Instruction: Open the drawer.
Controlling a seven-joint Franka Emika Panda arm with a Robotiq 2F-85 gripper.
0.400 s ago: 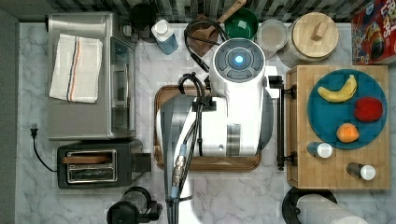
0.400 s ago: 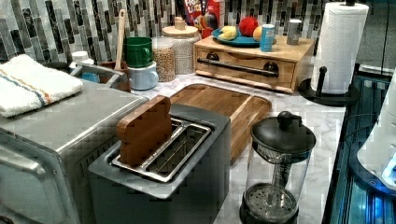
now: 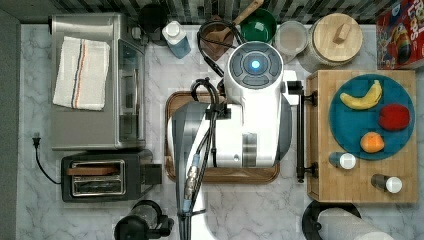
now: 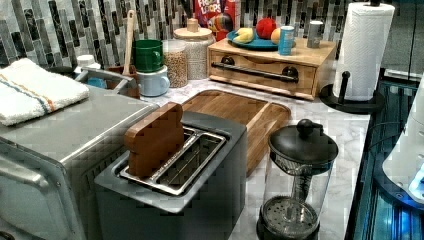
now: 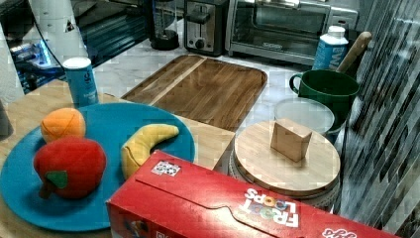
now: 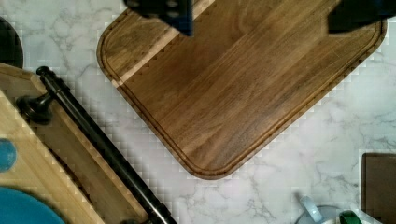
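Hovering above the walnut cutting board (image 6: 238, 88), the gripper (image 6: 261, 16) is seen spread wide, nothing held. The drawer (image 6: 88, 177) is located at the wrist frame's lower left, shut, clear of the fingers. Light bamboo front, round black bar handle (image 6: 100, 144); marbled counter (image 6: 327, 140).

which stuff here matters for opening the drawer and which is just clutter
For the job:
drawer
black bar handle
gripper, above the cutting board, jaws open

Lying about:
cutting board
toaster
toaster oven
paper towel roll
blue plate of fruit
cereal box
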